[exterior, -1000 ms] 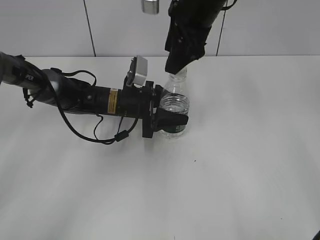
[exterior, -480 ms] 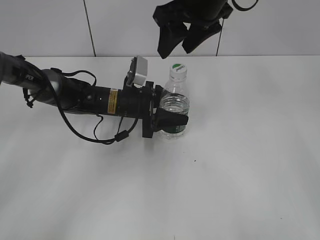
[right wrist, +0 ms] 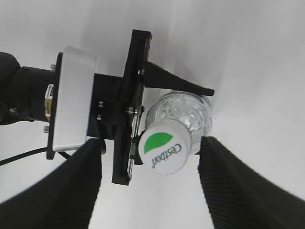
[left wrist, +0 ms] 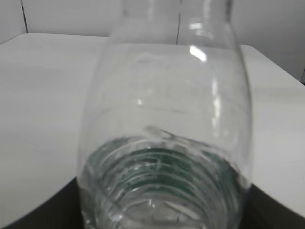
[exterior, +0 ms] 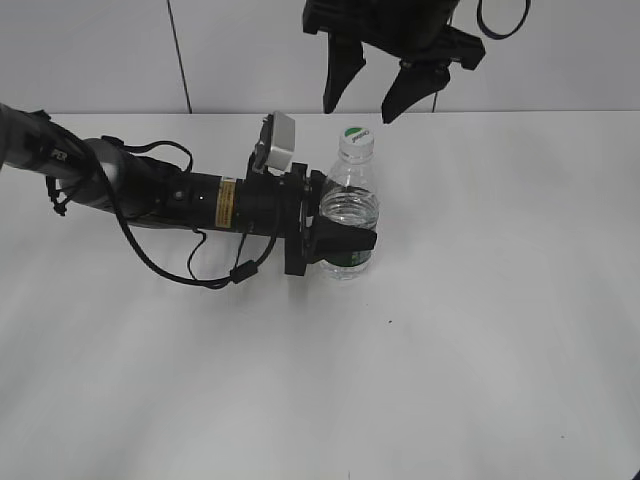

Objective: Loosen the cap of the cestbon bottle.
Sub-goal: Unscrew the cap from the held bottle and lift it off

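The cestbon bottle (exterior: 349,215) stands upright on the white table, clear with a dark green label band low down. It fills the left wrist view (left wrist: 164,119). Its white cap (exterior: 357,135) with a green mark sits on the neck and shows from above in the right wrist view (right wrist: 164,147). My left gripper (exterior: 340,243) is shut on the bottle's lower body from the left. My right gripper (exterior: 365,105) is open and hangs just above the cap, its two black fingers (right wrist: 150,191) spread to either side of it without touching.
The white table (exterior: 480,330) spreads around the bottle. The left arm (exterior: 150,190) with its cable lies across the table's left half. A tiled wall (exterior: 200,50) stands behind.
My right gripper was already open above the cap one second ago; it has stayed open and turned. The left gripper and bottle have not moved.
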Available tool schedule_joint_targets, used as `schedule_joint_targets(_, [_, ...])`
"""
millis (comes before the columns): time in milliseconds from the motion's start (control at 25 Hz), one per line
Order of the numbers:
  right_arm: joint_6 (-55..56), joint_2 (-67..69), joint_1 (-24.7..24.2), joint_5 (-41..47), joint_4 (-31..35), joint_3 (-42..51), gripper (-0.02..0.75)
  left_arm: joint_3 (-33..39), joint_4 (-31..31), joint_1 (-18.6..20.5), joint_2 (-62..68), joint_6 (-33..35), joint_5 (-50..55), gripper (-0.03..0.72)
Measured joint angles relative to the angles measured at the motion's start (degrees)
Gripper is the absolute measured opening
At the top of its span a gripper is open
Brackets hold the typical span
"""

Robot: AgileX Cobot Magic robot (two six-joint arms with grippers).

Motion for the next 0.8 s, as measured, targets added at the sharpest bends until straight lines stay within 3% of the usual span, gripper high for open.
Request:
schedule_joint_targets(600, [0.5,1.8,0.0,0.0,-2.6,0.1,0.481,0.0,-0.1,0.0,0.0,-0.1,0.2,0.409])
schedule_joint_targets(800, [0.5,1.8,0.0,0.0,-1.2,0.2,0.44,0.0,-0.1,0.0,0.0,-0.1,0.2,0.409])
